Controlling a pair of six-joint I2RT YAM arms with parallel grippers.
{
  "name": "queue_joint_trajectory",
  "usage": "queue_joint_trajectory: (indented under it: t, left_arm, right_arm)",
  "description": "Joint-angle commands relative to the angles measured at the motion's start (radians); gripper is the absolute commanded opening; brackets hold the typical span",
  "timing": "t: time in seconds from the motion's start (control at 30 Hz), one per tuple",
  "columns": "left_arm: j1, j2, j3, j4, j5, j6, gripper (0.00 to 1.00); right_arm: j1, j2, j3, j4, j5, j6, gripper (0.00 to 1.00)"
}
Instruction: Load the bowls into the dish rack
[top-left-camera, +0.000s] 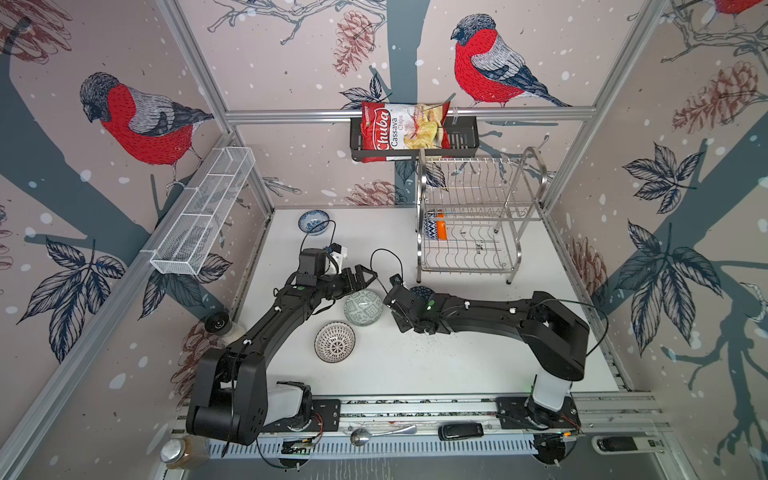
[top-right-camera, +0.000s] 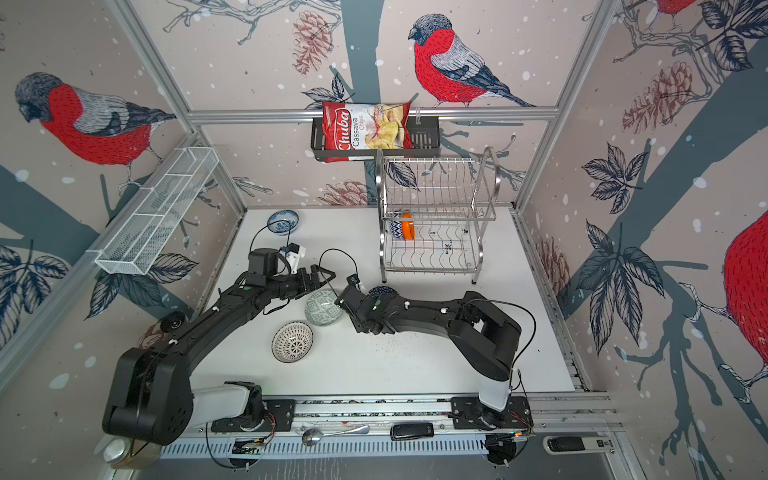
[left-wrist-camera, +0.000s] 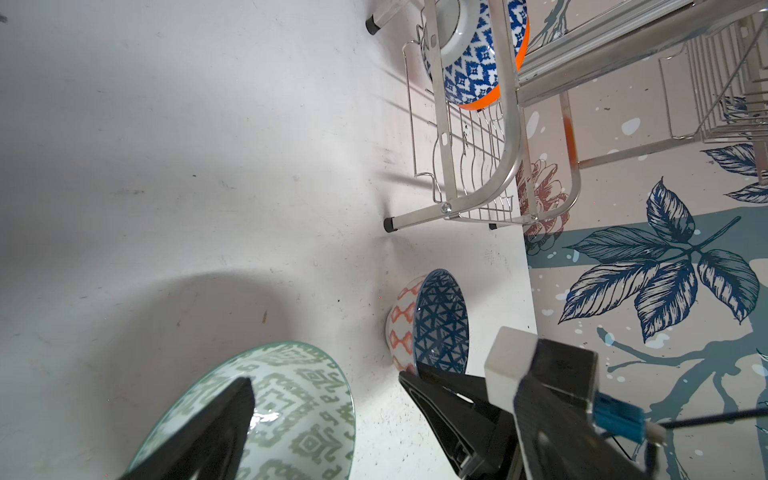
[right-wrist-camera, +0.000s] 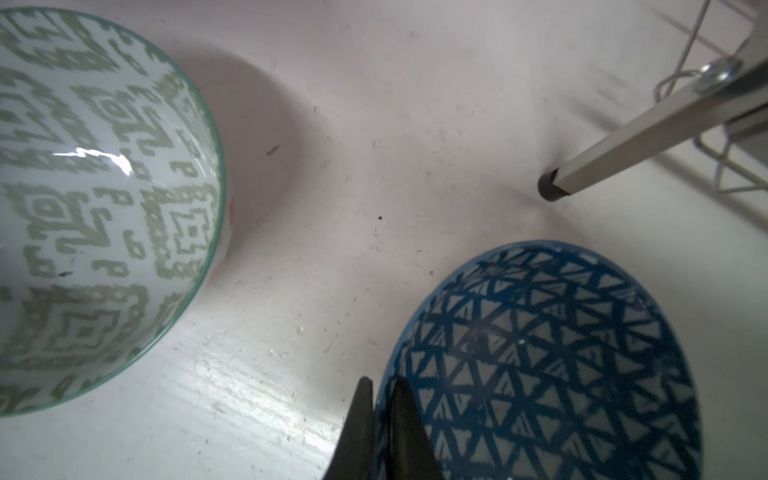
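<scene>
Pinching rim of small blue triangle-patterned ceramic bowl (right-wrist-camera: 540, 353) with right end effector (right-wrist-camera: 380, 386), on white counter (top-left-camera: 415, 365) near a foot of two-tier shiny steel wire dish rack (top-left-camera: 419, 208). Hovering left end effector (left-wrist-camera: 326, 380) spread wide, one finger over grey-green geometric bowl (left-wrist-camera: 299, 415)

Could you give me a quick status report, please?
Left gripper jaws open, near grey-green bowl. Right gripper jaws shut on rim of blue triangle bowl. Dish rack holds one orange bowl; nothing seen blocking.
</scene>
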Motion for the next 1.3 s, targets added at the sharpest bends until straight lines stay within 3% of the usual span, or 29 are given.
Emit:
queue_joint_trajectory:
  t: [0.0, 0.57, 0.77, 1.0, 1.27]
  left_arm:
    - [0.002, -0.006, 0.004, 0.033, -0.010, 0.016, 0.98]
    - [0.003, -0.040, -0.009, 0.062, -0.013, 0.011, 0.98]
    - [0.003, -0.064, -0.035, 0.137, 0.038, -0.020, 0.98]
    - [-0.008, -0.047, -0.038, 0.250, 0.074, -0.094, 0.98]
    - [-0.176, 0.023, 0.101, 0.311, -0.021, -0.137, 0.97]
  right_arm:
    - [-0.003, -0.009, 0.000, 0.004, -0.029, 0.013, 0.06]
    - [-0.096, -0.282, -0.164, 0.205, -0.235, -0.010, 0.02]
    - [-0.225, -0.424, -0.234, 0.259, -0.382, -0.033, 0.01]
    - [-0.402, -0.593, -0.294, 0.281, -0.478, -0.081, 0.01]
    - [-0.651, -0.691, -0.378, 0.407, -0.671, -0.079, 0.00]
